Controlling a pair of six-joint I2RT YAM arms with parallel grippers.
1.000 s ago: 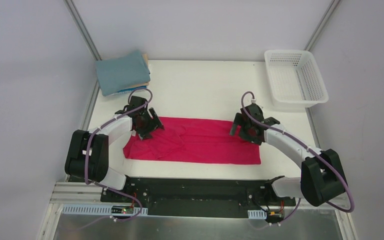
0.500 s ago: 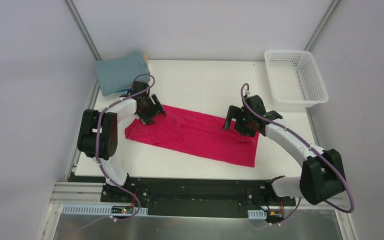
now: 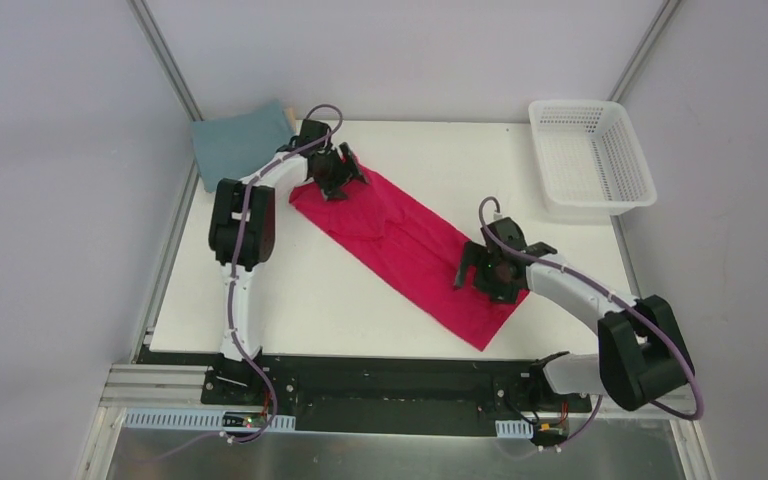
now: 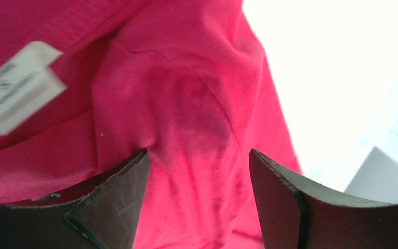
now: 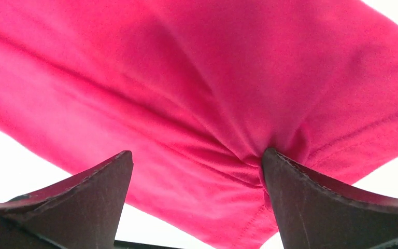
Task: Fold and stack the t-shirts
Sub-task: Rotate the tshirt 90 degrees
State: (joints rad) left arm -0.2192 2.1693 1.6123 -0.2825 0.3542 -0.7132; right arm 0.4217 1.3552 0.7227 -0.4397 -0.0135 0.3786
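Where the left pincer (image 4: 199, 155) meets the cloth, its two dark wedge-shaped fingers (image 4: 114, 202) stand well apart, released rather than clenched, their scuffed matte tips pressed into the crimson-pink t-shirt (image 4: 186, 104). Soft knit swells up in a shallow ridge between them. A seam curves past that ridge, and a white sewn-in label (image 4: 15, 85) lies on the cloth just beside it. The right pincer (image 5: 197, 155) is likewise spread, with its fingers (image 5: 331, 207) set down on the same shirt. The fabric gathers into a small pucker against the inner edge of one tip, and a stitched hem runs close by.

From above, the shirt (image 3: 410, 245) lies as a long, narrow band, slanting across the white tabletop (image 3: 340, 300) from the far left toward the near right. Its surface is mostly flat, with a few creases near the middle. The left pincer (image 3: 332, 178) rests on its far end and the right pincer (image 3: 485, 275) near its lower end. A folded dusty teal-grey t-shirt (image 3: 235, 145) sits in the far left corner, near the left pincer. A white plastic mesh basket (image 3: 590, 155) stands in the far right corner, well apart from the cloth.
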